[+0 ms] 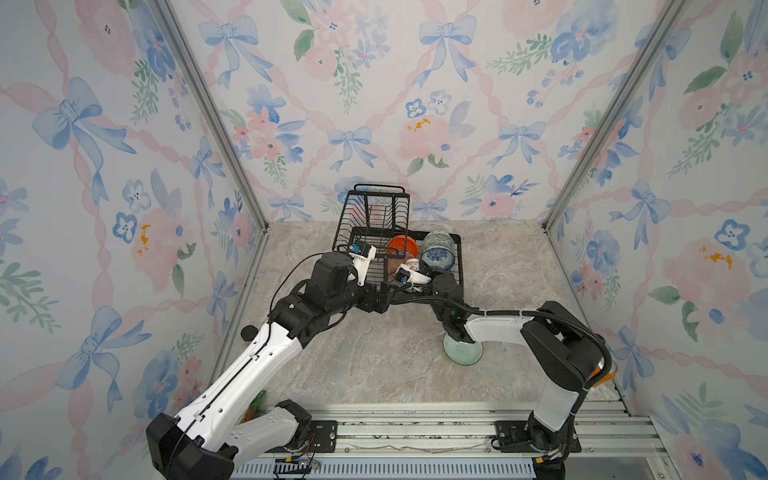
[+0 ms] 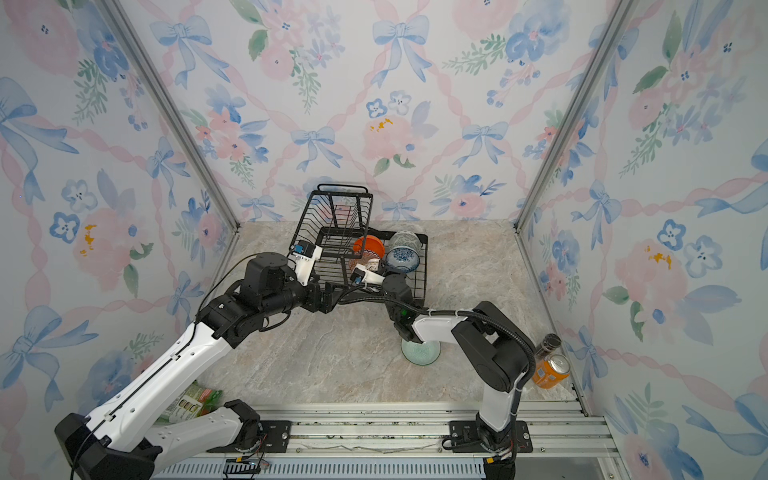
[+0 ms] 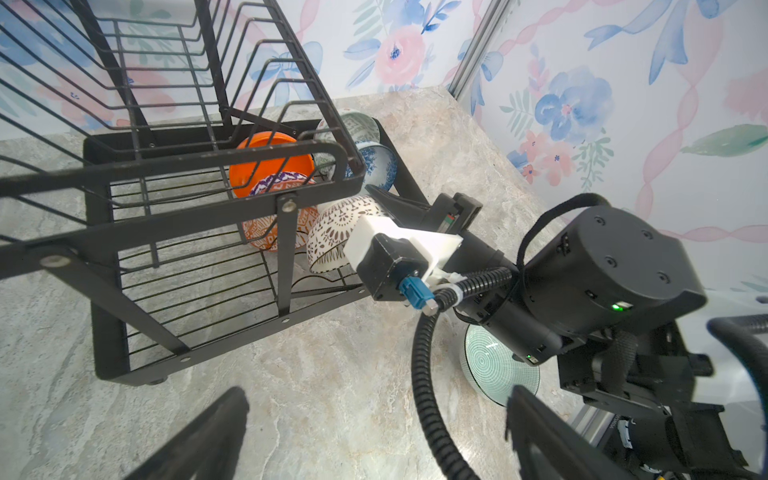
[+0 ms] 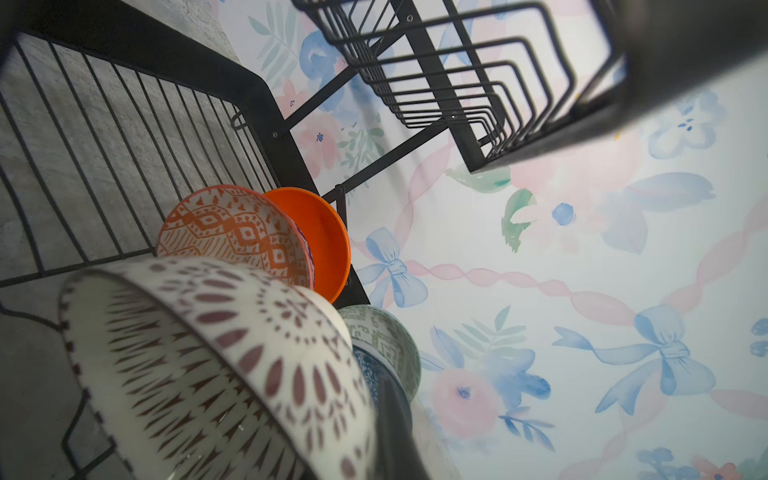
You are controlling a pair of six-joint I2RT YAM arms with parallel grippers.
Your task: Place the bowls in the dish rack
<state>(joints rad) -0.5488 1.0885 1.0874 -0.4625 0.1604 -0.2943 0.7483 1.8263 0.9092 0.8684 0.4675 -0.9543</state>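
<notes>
The black wire dish rack (image 1: 376, 216) (image 3: 166, 166) stands at the back of the table. Its lower tray holds the plain orange bowl (image 1: 401, 245) (image 4: 320, 232), the orange-white patterned bowl (image 4: 232, 228) (image 3: 266, 232), the grey-green patterned bowl (image 1: 438, 241) and the blue-white floral bowl (image 1: 436, 258). My right gripper (image 3: 370, 195) is shut on the rim of the white brown-lattice bowl (image 3: 332, 232) (image 4: 208, 353), tilted on its side in the tray. A pale mint bowl (image 1: 461, 353) (image 3: 494, 365) sits on the table under the right arm. My left gripper (image 3: 374, 449) hangs open and empty before the rack's front edge.
An orange can (image 2: 550, 372) and a dark jar (image 2: 550, 343) stand at the right wall behind the right arm. A green packet (image 2: 191, 401) lies by the left arm's base. The rack's raised basket (image 2: 340, 212) overhangs the tray's left part.
</notes>
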